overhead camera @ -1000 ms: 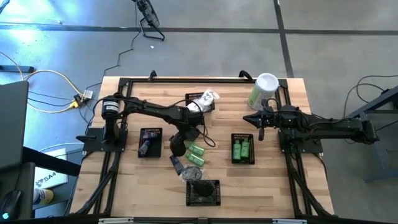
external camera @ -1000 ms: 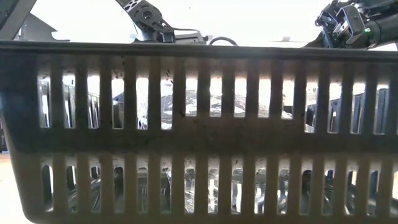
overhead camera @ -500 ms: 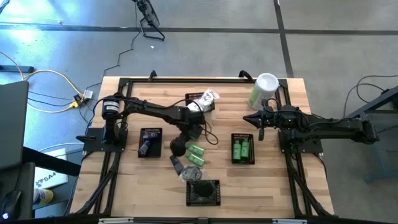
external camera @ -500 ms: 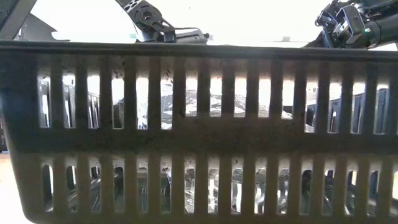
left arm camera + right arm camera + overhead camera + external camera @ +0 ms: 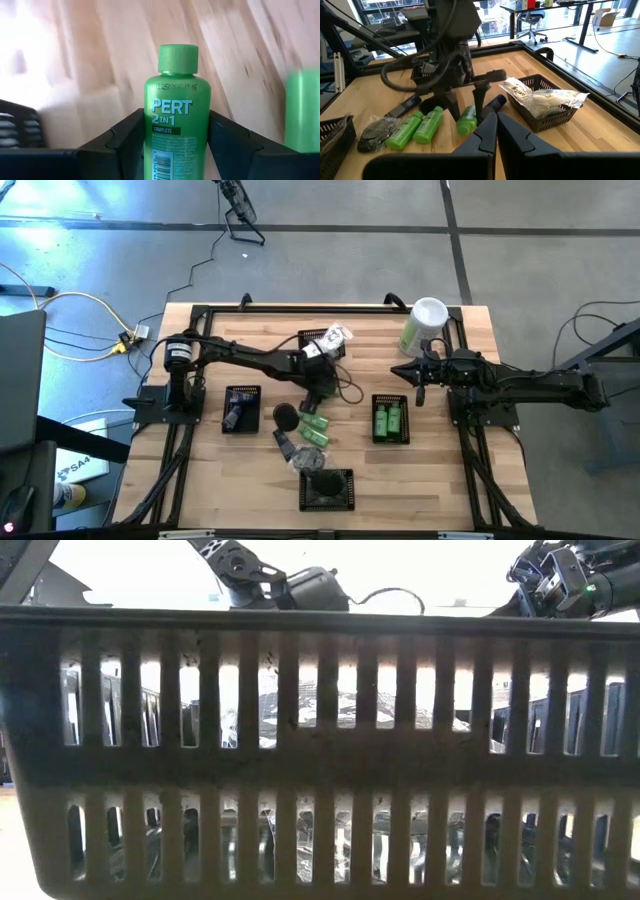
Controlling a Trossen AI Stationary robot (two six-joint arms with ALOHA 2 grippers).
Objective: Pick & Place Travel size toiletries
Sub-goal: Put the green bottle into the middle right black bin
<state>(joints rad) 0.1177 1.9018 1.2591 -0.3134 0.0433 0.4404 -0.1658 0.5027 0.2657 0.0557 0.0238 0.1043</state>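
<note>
Fingers of the left gripper [image 5: 172, 145] pinch a green bottle [image 5: 174, 120] by its lower body, one dark finger against each side, cap pointing away from the wrist. Its label reads "PERT 2 IN 1 COMPLETE", with a faint date code stamped just under the cap.

On the wooden table [image 5: 440, 470], this left gripper [image 5: 318, 393] is around the middle. Just beside it toward the front edge lie two more green bottles [image 5: 314, 430], a dark round piece [image 5: 286, 416] and a black tube [image 5: 284, 444]. A black basket [image 5: 328, 490] stands at the front edge, one holding green bottles [image 5: 390, 420] toward the right edge, one [image 5: 241, 409] toward the left edge, and one with white crinkly packets [image 5: 332, 337] toward the back edge.

The right gripper [image 5: 419, 372] waits over the right half, its fingers pressed together on nothing.

Risk, as I judge it: the grip sits low on a smooth, rounded bottle, so it could pivot or slip during a fast swing. Carried low, it could also knock the loose pieces nearby or catch a basket rim.

A pale-green canister [image 5: 421, 323] stands at the back right corner.
</note>
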